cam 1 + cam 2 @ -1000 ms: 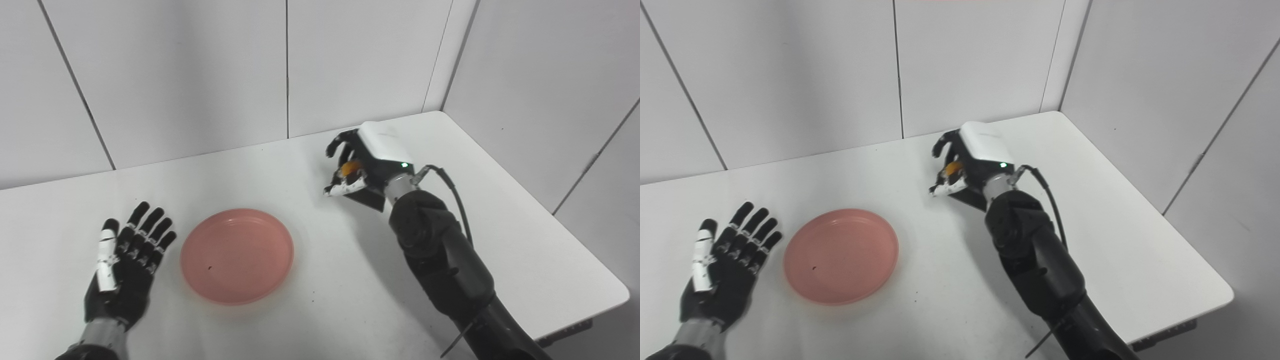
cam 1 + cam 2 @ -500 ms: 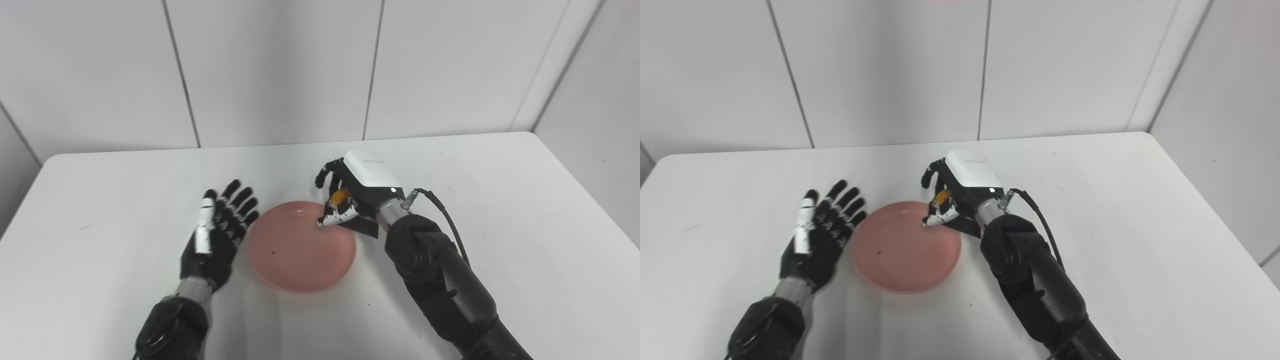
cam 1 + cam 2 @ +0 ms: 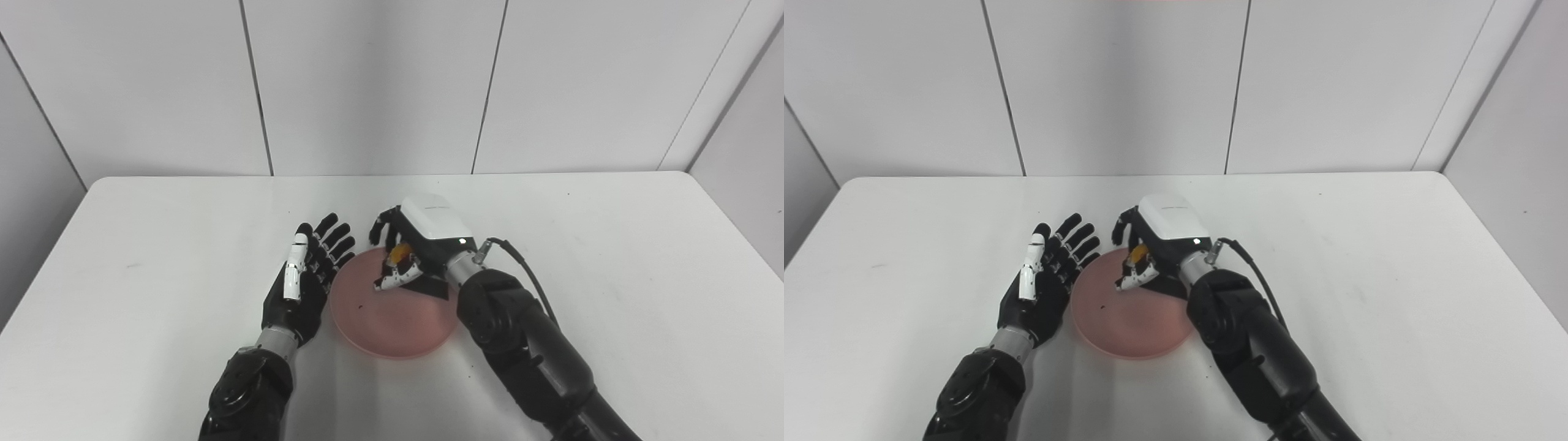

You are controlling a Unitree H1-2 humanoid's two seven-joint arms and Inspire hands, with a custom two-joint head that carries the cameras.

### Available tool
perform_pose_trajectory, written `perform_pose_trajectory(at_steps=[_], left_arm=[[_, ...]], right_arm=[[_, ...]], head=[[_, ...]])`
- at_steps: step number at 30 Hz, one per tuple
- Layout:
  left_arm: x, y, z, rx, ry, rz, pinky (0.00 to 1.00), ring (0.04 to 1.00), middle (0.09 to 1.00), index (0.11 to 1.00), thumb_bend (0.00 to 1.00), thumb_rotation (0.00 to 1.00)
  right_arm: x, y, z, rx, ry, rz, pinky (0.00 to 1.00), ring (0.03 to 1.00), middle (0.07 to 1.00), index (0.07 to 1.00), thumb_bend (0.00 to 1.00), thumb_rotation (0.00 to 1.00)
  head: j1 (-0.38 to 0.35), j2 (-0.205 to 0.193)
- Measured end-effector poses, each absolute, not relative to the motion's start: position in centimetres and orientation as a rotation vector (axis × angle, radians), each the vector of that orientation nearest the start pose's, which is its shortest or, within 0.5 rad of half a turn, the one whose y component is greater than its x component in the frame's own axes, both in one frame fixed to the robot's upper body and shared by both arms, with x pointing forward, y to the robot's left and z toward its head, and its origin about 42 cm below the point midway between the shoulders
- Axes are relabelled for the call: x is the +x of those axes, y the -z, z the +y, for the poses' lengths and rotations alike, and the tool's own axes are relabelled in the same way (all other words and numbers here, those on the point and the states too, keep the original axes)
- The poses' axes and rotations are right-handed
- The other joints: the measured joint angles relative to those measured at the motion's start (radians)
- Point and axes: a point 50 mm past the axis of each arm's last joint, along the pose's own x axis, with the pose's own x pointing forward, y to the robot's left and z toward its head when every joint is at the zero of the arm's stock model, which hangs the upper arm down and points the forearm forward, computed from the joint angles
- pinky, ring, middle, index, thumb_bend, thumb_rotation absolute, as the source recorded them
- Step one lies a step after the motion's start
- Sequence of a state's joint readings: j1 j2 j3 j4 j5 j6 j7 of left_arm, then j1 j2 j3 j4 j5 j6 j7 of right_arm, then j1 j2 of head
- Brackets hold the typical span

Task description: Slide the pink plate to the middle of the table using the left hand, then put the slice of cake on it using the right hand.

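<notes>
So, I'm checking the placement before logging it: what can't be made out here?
- Slice of cake: both views show only an orange bit; the right hand covers the rest.
- Contact between cake and pink plate: hidden under that hand.
- Left hand: whether it touches the plate's rim is unclear.

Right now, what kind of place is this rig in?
Likely a lab test cell, not a kitchen: a bare white table boxed in by plain white wall panels, with only a pink plate and a slice of cake as props.

The round pink plate [image 3: 392, 315] lies flat mid-table; the orange-topped cake slice [image 3: 401, 252] is above its far rim.
</notes>
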State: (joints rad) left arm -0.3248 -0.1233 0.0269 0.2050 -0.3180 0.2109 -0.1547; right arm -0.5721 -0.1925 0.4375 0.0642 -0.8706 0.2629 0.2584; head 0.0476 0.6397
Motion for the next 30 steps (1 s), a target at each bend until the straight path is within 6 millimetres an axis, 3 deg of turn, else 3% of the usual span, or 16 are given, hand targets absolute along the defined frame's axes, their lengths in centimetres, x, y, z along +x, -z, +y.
perform_pose_trajectory(at_steps=[2, 4, 8, 23, 29, 30], left_arm=[[37.9, -13.5, 12.7, -0.433, 0.298, 0.088, 0.89, 0.896, 0.894, 0.879, 0.47, 1.00], [37.9, -13.5, 12.6, -0.435, 0.296, 0.089, 0.89, 0.896, 0.893, 0.879, 0.46, 1.00], [37.9, -13.5, 12.5, -0.437, 0.294, 0.089, 0.89, 0.898, 0.895, 0.885, 0.47, 1.00], [37.9, -13.6, 12.5, -0.433, 0.287, 0.095, 0.89, 0.901, 0.897, 0.884, 0.48, 1.00], [37.9, -13.7, 12.5, -0.428, 0.287, 0.096, 0.89, 0.903, 0.899, 0.885, 0.48, 1.00], [37.8, -13.7, 12.5, -0.426, 0.288, 0.096, 0.89, 0.900, 0.896, 0.883, 0.48, 1.00]], right_arm=[[41.5, -23.1, -11.5, -1.218, -0.360, -0.281, 0.24, 0.297, 0.475, 0.486, 0.53, 0.00], [41.4, -23.0, -11.2, -1.216, -0.369, -0.285, 0.24, 0.304, 0.416, 0.516, 0.52, 0.00], [41.5, -22.2, -11.0, -1.222, -0.383, -0.267, 0.21, 0.275, 0.470, 0.487, 0.53, 0.00], [40.6, -20.1, -11.4, -1.193, -0.390, -0.255, 0.21, 0.276, 0.474, 0.487, 0.53, 0.00], [40.5, -19.9, -11.5, -1.169, -0.386, -0.253, 0.27, 0.339, 0.461, 0.500, 0.53, 0.00], [40.5, -19.8, -11.6, -1.167, -0.386, -0.252, 0.24, 0.312, 0.469, 0.494, 0.53, 0.00]], head=[[0.000, 0.005], [0.000, 0.006], [-0.003, 0.015], [-0.005, 0.035], [-0.006, 0.041], [-0.006, 0.041]])
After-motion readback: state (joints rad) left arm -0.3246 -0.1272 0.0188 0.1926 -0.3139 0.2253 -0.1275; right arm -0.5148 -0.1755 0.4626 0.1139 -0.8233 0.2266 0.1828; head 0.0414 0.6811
